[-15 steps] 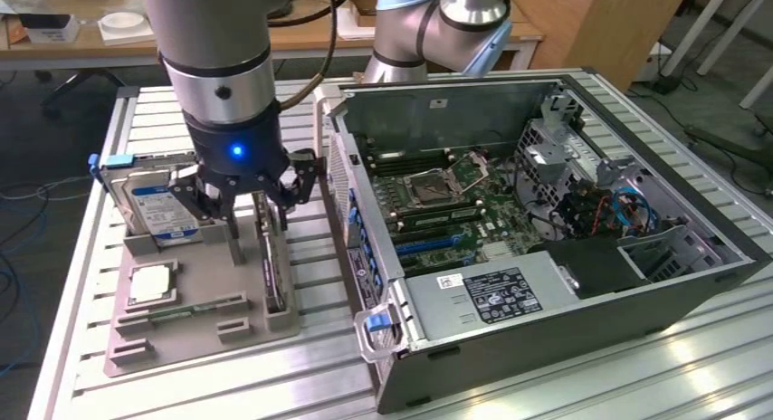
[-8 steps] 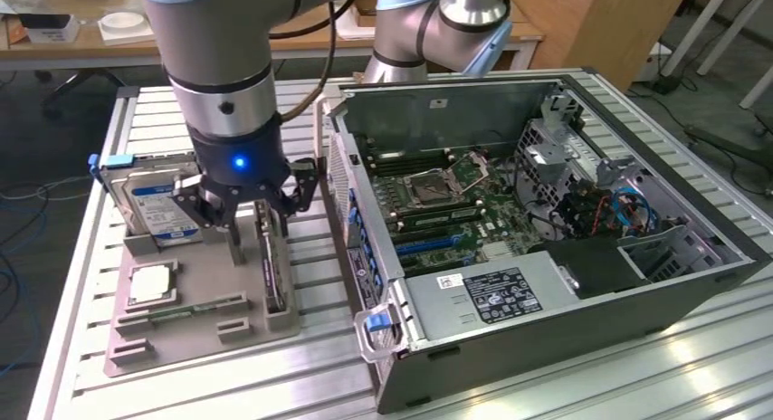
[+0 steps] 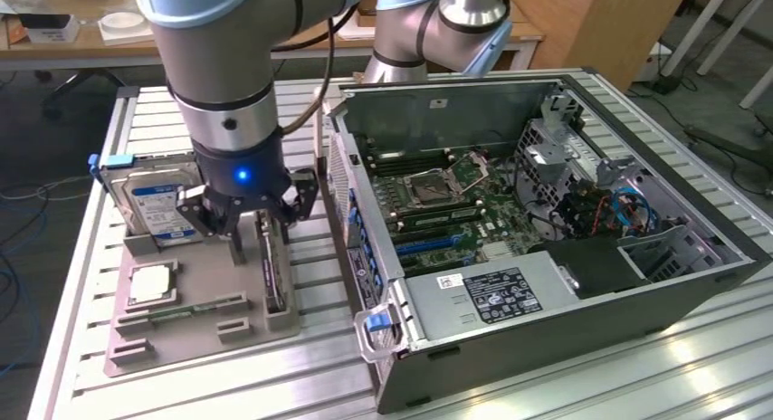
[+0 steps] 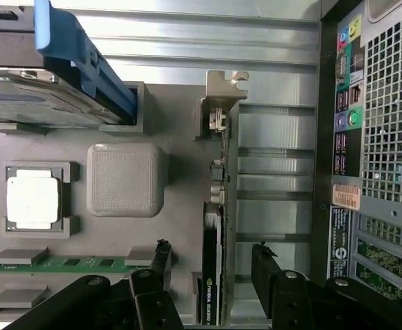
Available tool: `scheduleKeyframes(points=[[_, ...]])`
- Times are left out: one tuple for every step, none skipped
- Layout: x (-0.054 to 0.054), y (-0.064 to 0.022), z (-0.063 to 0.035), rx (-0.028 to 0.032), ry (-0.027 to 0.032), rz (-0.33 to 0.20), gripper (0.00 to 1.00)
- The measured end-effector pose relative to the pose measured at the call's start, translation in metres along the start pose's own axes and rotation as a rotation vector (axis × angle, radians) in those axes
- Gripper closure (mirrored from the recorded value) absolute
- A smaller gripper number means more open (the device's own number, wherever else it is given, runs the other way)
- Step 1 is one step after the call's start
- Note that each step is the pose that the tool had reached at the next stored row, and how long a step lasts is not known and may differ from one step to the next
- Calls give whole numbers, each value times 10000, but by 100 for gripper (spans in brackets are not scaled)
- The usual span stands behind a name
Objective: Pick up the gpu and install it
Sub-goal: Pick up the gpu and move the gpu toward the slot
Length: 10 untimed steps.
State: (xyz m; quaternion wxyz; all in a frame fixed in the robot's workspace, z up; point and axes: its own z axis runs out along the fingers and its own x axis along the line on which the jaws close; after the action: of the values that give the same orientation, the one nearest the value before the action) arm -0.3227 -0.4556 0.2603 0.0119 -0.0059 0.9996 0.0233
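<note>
Nearest the lens: end effector with its jaws spread wide, one black finger on either side of the gpu, a gap showing on both sides, nothing gripped.
Position: the gpu stands on its long edge in a slot of the grey tray on the slatted metal table, just beside the open computer case.
Axis: lengthwise along the tray, parallel to the case's rear panel; silver bracket toward the hard drive end, opposite end toward the memory stick end.
Look: slim dark board, black housing, bright metal end plate.
Writing: green logo patch with white lettering on the card's upper edge, too small to read; blue-and-white label on the hard drive; white sticker inside the case, illegible.
</note>
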Motion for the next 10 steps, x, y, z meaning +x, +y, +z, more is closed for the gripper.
scheduleKeyframes(points=[[0,-1,18,-1,-1,0,41],[1,-2,36,-3,-1,0,41],[1,-3,53,-3,1,0,41],[2,-4,73,-5,1,0,41],[2,-4,91,-7,-1,0,41],[2,-5,110,-7,-1,0,41],[3,-6,128,-8,-1,0,41],[3,-7,146,-7,0,0,41],[4,-8,164,-8,0,0,41],[4,-9,182,-8,-1,0,41]])
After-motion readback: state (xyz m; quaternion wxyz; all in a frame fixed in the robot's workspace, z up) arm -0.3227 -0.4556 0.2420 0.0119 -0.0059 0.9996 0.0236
